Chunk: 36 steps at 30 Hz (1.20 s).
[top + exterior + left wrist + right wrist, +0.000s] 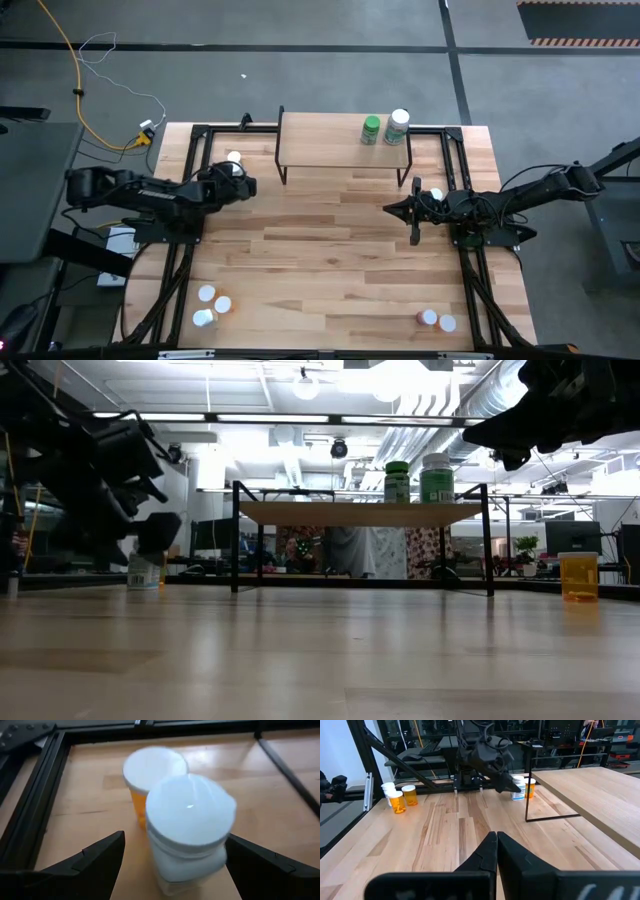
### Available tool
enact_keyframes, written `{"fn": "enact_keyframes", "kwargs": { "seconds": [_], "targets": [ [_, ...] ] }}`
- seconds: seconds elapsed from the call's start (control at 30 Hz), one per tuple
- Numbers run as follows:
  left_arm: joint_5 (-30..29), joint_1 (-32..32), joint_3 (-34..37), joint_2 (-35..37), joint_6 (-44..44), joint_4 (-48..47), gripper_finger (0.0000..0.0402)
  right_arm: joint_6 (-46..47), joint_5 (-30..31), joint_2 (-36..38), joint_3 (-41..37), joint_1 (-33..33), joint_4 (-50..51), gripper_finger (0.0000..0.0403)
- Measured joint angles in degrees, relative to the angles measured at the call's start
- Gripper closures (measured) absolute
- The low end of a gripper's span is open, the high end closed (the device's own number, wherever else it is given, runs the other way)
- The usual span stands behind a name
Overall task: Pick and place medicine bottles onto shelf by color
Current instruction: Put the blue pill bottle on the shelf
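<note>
My left gripper (176, 839) is open at the table's far left, and its fingers stand on either side of a white bottle with a white cap (189, 827). That bottle stands upright on the table. An orange white-capped bottle (150, 775) stands just behind it. The same pair (235, 161) shows in the high view beside the left gripper (243, 184). The shelf (330, 150) carries a green bottle (371, 129) and a white-capped green bottle (399, 125) at its right end. My right gripper (405, 210) is shut and hangs above the table in front of the shelf's right end, holding nothing.
Three white-capped bottles (210, 305) stand near the table's near left corner, and two more (437, 320) near its near right corner. An orange bottle (578, 575) shows at the right in the low view. Black frame rails (190, 160) run along both table sides. The shelf's left half is bare.
</note>
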State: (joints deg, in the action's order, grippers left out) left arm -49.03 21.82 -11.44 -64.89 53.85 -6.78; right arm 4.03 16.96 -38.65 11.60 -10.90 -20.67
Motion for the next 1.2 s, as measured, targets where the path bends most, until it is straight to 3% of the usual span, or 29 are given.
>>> {"fn": "enact_keyframes", "kwargs": {
  "seconds": [0.27, 0.7, 0.9, 1.2],
  "targets": [
    [0.98, 1.16, 0.00, -3.93, 0.02, 4.49, 0.0110, 0.00, 0.01, 0.00, 0.00, 0.00, 0.00, 0.0403],
    [1.90, 1.14, 0.00, -4.21, -1.99, 4.98, 0.0265, 0.00, -0.01, 0.00, 0.00, 0.02, 0.00, 0.0403],
    [2.99, 1.14, 0.02, -0.43, -5.14, 4.89, 0.0266, 0.00, 0.01, 0.00, 0.00, 0.02, 0.13, 0.0403],
    [4.21, 1.01, -2.87, 12.42, -12.09, 1.69, 0.0266, 0.20, -0.01, 0.00, 0.00, 0.00, 0.59, 0.0403]
  ]
}}
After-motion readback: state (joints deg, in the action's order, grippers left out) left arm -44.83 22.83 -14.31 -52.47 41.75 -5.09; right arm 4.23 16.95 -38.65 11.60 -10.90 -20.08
